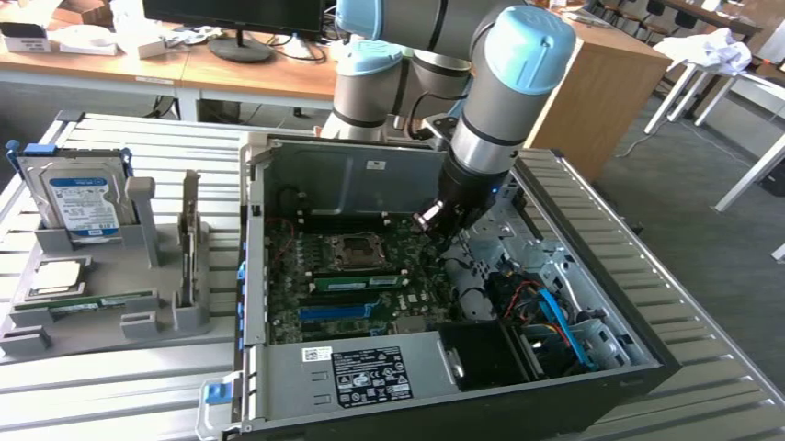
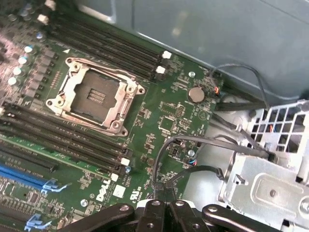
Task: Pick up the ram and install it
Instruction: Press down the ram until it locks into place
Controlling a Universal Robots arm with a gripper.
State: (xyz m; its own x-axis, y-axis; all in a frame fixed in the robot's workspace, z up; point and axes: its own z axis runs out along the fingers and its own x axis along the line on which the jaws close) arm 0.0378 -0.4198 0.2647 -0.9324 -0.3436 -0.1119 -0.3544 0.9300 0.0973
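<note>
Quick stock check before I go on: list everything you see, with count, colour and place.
ram: two, green, one lying in the grey holder at the exterior view's left, one in a motherboard slot.
hard drive: one, silver with white-blue label, upright in the holder.
upright card: one, grey, standing in the holder.
computer case: one, black and grey, open, centre.
motherboard: one, green, inside the case.
CPU socket: one, silver, empty, on the motherboard.
monitor: one, black, on the desk behind.
pincer: one, black, over the motherboard inside the case.

Pretty even daylight all round, soft shadows only. The open black computer case (image 1: 638, 367) stays dim inside. Wrist view's green motherboard (image 2: 159, 121) catches pale glare at one corner.
</note>
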